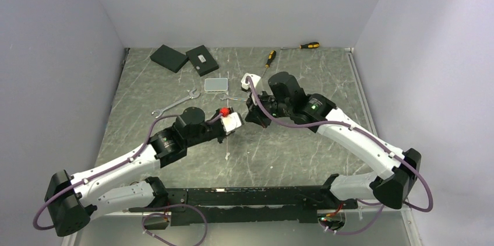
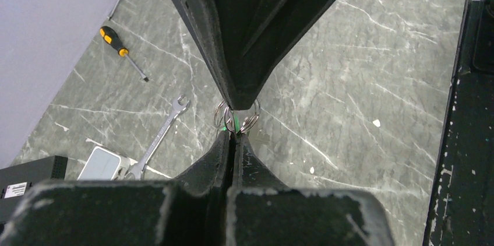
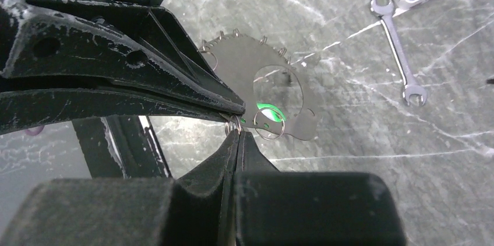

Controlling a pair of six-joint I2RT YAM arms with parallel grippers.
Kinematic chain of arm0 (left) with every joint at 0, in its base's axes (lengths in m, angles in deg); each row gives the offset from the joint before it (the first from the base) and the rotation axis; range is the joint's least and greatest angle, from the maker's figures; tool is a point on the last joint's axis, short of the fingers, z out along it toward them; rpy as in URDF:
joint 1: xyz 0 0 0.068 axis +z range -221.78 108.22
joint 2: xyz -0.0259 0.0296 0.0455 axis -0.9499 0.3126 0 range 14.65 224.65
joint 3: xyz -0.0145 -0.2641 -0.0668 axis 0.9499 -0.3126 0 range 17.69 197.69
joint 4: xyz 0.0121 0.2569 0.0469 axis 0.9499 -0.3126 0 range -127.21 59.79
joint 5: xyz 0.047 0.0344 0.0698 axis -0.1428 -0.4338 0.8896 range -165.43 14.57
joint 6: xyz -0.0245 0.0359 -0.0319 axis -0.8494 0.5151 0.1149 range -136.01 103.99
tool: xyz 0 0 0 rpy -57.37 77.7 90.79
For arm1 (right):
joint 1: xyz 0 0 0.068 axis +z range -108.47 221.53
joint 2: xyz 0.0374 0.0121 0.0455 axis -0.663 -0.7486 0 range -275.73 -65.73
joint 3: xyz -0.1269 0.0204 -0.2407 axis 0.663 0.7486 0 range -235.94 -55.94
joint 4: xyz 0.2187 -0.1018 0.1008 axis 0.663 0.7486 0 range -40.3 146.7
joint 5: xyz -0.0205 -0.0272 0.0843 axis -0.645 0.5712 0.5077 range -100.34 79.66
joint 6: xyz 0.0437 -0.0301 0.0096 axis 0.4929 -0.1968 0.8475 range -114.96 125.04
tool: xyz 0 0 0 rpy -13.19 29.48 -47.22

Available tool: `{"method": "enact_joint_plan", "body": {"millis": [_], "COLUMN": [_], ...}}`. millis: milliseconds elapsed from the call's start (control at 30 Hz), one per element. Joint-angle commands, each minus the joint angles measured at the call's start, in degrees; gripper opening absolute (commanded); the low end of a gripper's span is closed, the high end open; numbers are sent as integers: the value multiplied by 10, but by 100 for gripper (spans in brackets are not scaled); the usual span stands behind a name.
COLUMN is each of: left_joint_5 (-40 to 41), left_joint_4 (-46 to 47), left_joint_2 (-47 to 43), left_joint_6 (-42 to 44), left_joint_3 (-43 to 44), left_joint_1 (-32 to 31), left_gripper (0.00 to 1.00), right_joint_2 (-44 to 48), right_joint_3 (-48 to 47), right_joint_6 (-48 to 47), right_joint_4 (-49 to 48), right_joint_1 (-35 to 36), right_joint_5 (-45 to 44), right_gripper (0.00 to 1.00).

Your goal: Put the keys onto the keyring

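Observation:
My two grippers meet tip to tip above the middle of the table. The left gripper [image 1: 236,122] [image 2: 234,134] is shut, with a green-tagged key [image 2: 230,122] and small silvery split rings [image 2: 251,119] at its tips. The right gripper [image 1: 251,112] [image 3: 236,134] is shut on a small split ring [image 3: 233,125]. Just beyond the tips, the right wrist view shows a flat grey piece [image 3: 244,65] with a round hole, small wire loops along its curved edge, green spots [image 3: 268,109] and another ring [image 3: 269,125]. I cannot make out a large wire loop for certain.
A silver wrench [image 1: 175,105] [image 2: 157,138] [image 3: 399,48] lies left of the grippers. A grey rectangular pad [image 1: 216,85] sits behind them. Two black boxes [image 1: 185,58] and two yellow-and-black screwdrivers [image 1: 270,58] [image 1: 309,45] lie at the back.

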Motion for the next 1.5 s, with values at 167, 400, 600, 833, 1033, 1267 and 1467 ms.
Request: {"method": "enact_joint_plan", "body": {"millis": [167, 400, 600, 833, 1033, 1267, 1467], "left_joint_5": [-6, -39, -26, 5, 36, 30, 16], "left_joint_4": [28, 46, 49, 65, 112, 172, 192], "left_joint_2": [-6, 1, 0, 1, -1, 12, 15], "left_joint_6": [37, 45, 47, 14, -43, -124, -149], "left_joint_3": [23, 18, 13, 9, -2, -8, -14], "left_joint_1": [-3, -7, -11, -12, -11, -10, -10], "left_gripper": [0, 0, 0, 0, 0, 0, 0], "right_joint_2": [-35, -84, -112, 6, 104, 151, 145], "right_joint_3": [-50, -84, -119, -2, 104, 162, 157], "right_joint_6": [-9, 6, 31, 95, 121, 124, 122], "right_joint_4": [100, 123, 131, -33, -149, -222, -250], "right_joint_1": [1, 1, -2, -45, -51, -51, -51], "right_joint_5": [31, 68, 30, 79, 98, 54, 36], "right_gripper": [0, 0, 36, 56, 52, 45, 38]}}
